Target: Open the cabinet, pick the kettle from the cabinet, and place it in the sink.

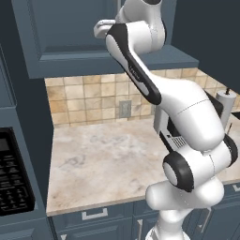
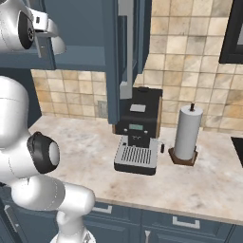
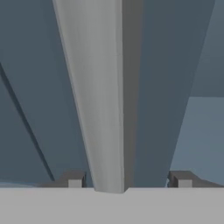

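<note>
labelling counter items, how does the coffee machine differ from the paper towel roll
The coffee machine is a dark, boxy block with a silver drip grille at its foot; the paper towel roll is a white upright cylinder on a small brown base. The coffee machine is wider and bulkier; the roll is slimmer. The machine stands partly under the cabinet; the roll stands clear to its right. Both rest on the marble counter before the tiled wall.

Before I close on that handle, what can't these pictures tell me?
- Contact: in the hand view the handle stands between the fingertips; touch cannot be told.
- Gripper in the left base view: hidden behind the arm's own links.
- Inside of the cabinet: hidden by its doors.
- Paper towel roll: partly behind the arm, left base view.
</note>
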Robot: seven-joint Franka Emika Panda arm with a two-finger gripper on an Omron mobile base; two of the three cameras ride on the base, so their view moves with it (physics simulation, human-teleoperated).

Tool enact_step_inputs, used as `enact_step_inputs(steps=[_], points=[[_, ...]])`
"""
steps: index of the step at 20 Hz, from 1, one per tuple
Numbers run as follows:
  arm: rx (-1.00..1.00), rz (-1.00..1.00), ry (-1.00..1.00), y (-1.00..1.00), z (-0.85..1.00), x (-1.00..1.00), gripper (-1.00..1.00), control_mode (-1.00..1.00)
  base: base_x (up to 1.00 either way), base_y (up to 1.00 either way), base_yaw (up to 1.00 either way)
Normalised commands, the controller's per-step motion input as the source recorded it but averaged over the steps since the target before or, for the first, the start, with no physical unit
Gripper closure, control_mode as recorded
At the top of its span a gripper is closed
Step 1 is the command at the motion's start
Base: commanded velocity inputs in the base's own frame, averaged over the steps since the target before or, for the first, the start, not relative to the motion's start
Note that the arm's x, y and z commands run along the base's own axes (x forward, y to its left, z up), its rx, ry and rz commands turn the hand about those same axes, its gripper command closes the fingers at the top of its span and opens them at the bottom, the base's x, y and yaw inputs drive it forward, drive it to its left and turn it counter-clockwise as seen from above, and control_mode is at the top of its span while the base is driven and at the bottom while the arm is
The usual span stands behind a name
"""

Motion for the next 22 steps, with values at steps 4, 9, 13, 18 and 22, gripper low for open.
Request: enact_step_inputs(steps=[4, 9, 13, 18, 22], points=[[0.0, 0.0, 0.0, 0.3, -0.06, 0.2, 1.0, -1.0, 0.0, 0.0, 0.0], [0.0, -0.04, 0.0, 0.39, -0.04, 0.16, 1.0, -1.0, 0.0, 0.0, 0.0], [0.0, -0.07, 0.0, 0.41, -0.04, 0.12, 1.0, -1.0, 0.0, 0.0, 0.0], [0.0, -0.05, 0.0, 0.41, -0.04, 0.03, 1.0, -1.0, 0.0, 0.0, 0.0], [0.0, -0.02, 0.0, 0.43, -0.04, -0.03, 1.0, -1.0, 0.0, 0.0, 0.0]])
